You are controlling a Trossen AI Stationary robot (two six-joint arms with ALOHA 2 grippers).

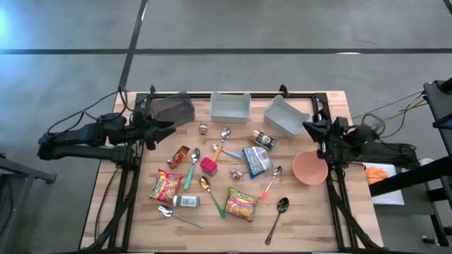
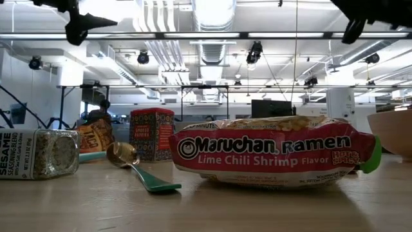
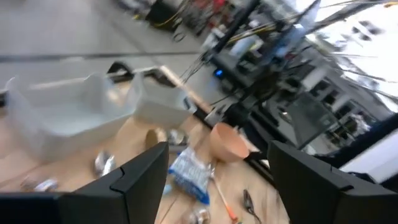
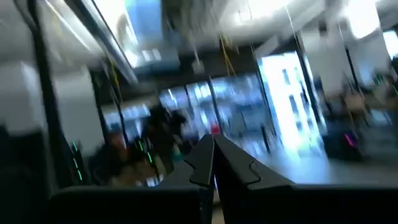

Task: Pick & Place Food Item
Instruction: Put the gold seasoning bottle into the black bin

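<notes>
High view: nearest, the ramen packet (image 1: 240,204) lies untouched on the table (image 1: 318,226), so no pick has begun; farther back, left gripper (image 1: 168,128) fingers stand spread and empty, right gripper (image 1: 308,128) fingers pressed together.

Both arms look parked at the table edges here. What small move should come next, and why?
Probably swing the shut right gripper inward over the table, then open it. No food item is held yet, and the right gripper is shut at the right edge.
</notes>
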